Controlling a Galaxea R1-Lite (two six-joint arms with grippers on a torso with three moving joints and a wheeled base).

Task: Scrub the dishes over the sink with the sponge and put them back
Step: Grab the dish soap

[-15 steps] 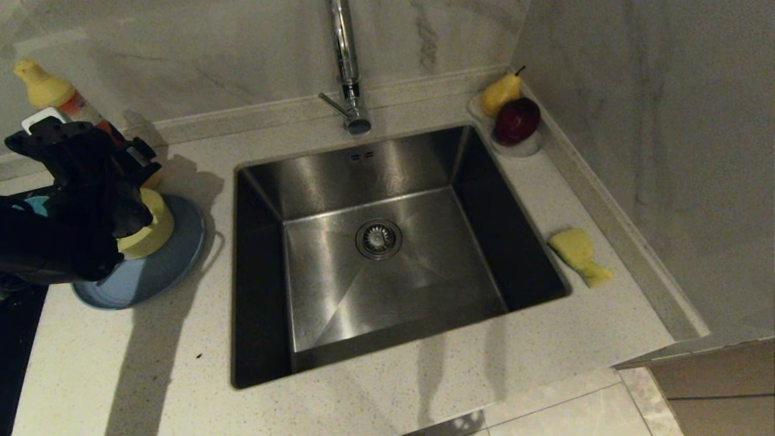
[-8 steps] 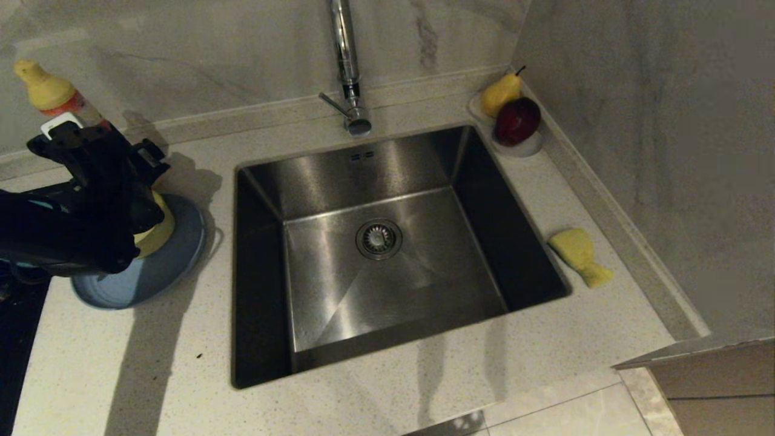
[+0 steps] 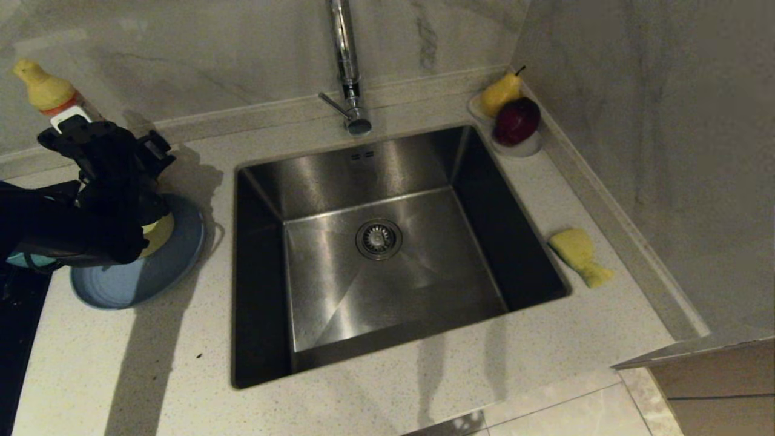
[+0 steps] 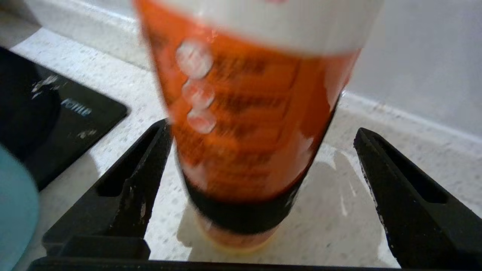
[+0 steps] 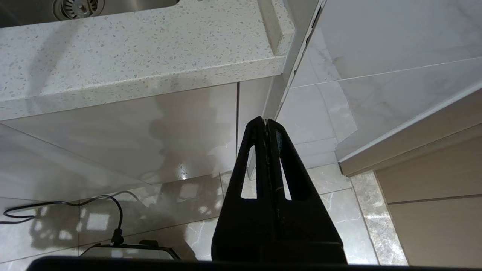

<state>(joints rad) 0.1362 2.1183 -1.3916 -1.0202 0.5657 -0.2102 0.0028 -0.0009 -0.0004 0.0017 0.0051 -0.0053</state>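
The sink (image 3: 424, 181) fills the middle of the counter, under the chrome tap (image 3: 345, 66). To its left the light-blue plate (image 3: 136, 275) carries the pale yellow bowl (image 3: 161, 232), mostly hidden by my left arm. A sliver of the teal bowl (image 3: 24, 259) (image 4: 15, 214) shows at the far left. The sponge (image 3: 578, 253) lies on the counter right of the sink. My left gripper (image 3: 103, 142) (image 4: 262, 126) is open behind the plate, its fingers on either side of an orange bottle (image 4: 248, 113), not gripping it. My right gripper (image 5: 266, 121) hangs shut and empty in front of the counter.
The orange bottle with a yellow cap (image 3: 45, 91) stands at the back left against the wall. A small white dish (image 3: 521, 148) with a pear and a red fruit sits in the back right corner. A black hob (image 3: 18, 327) borders the counter's left edge.
My left gripper has moved to the right and up to the orange bottle, staying open. The right arm has not moved.
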